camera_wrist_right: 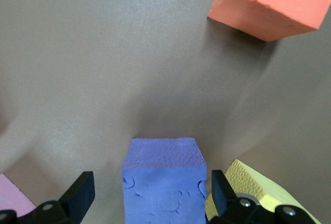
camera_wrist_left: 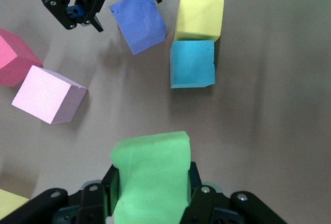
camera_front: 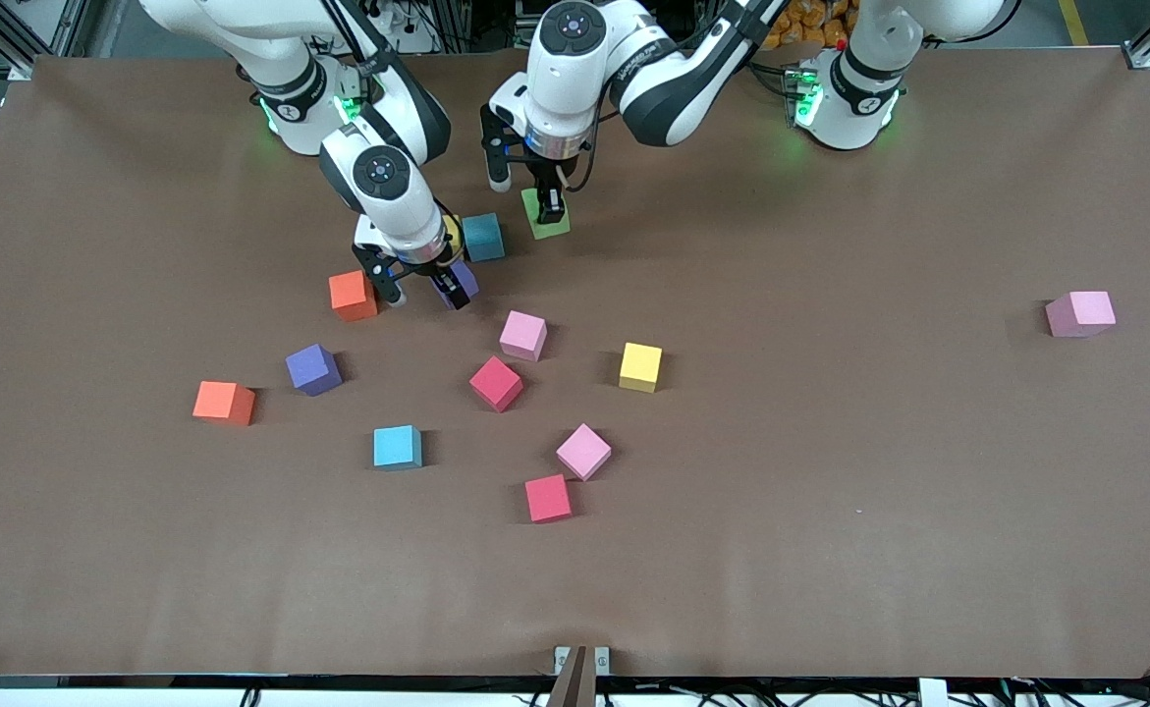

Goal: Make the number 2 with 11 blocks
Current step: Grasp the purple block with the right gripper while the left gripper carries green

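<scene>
My left gripper (camera_front: 547, 211) is shut on a green block (camera_wrist_left: 150, 177), well above the table beside a blue block (camera_front: 483, 237). That blue block (camera_wrist_left: 192, 63) touches a yellow block (camera_wrist_left: 199, 14), which my right arm mostly hides in the front view. My right gripper (camera_front: 424, 287) stands open around a purple block (camera_wrist_right: 163, 182), with a gap at each finger; the purple block (camera_front: 461, 282) rests on the table beside the yellow one. No number 2 shape shows in these views.
Loose blocks lie nearer the front camera: red-orange (camera_front: 353, 295), purple (camera_front: 313, 369), orange (camera_front: 224, 403), blue (camera_front: 398, 447), pink (camera_front: 522, 335), red (camera_front: 496, 383), yellow (camera_front: 640, 366), pink (camera_front: 583, 451), red (camera_front: 547, 498). A lone pink block (camera_front: 1080, 313) sits toward the left arm's end.
</scene>
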Robot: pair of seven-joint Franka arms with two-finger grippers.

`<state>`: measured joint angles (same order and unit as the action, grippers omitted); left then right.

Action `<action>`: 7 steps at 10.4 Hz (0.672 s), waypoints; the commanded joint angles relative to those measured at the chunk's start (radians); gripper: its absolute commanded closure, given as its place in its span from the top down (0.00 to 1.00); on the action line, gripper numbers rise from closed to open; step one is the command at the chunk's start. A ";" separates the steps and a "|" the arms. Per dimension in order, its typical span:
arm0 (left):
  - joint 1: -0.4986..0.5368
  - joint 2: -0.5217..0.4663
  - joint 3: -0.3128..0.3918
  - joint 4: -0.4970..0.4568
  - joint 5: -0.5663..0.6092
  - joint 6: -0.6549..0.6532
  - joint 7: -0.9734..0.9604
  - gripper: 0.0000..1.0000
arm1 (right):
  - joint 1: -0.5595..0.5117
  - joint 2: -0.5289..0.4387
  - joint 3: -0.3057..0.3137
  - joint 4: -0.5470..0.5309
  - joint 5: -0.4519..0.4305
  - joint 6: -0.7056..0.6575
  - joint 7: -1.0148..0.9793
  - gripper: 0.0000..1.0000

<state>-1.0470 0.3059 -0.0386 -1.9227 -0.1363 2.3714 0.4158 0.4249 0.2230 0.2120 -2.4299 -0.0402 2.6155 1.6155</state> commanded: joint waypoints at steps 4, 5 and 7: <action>0.005 -0.033 -0.010 -0.025 -0.028 -0.029 0.057 0.32 | 0.011 0.047 0.007 0.011 -0.015 0.067 -0.019 0.00; 0.005 -0.030 -0.010 -0.024 -0.029 -0.029 0.057 0.32 | 0.005 0.044 0.007 0.011 -0.015 0.064 -0.054 0.00; 0.004 -0.028 -0.012 -0.022 -0.028 -0.029 0.055 0.32 | -0.012 0.027 -0.002 0.014 -0.015 0.051 -0.129 0.00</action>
<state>-1.0471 0.3039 -0.0463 -1.9262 -0.1366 2.3544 0.4357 0.4297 0.2346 0.2132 -2.4288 -0.0413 2.6599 1.5394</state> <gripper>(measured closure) 0.467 0.419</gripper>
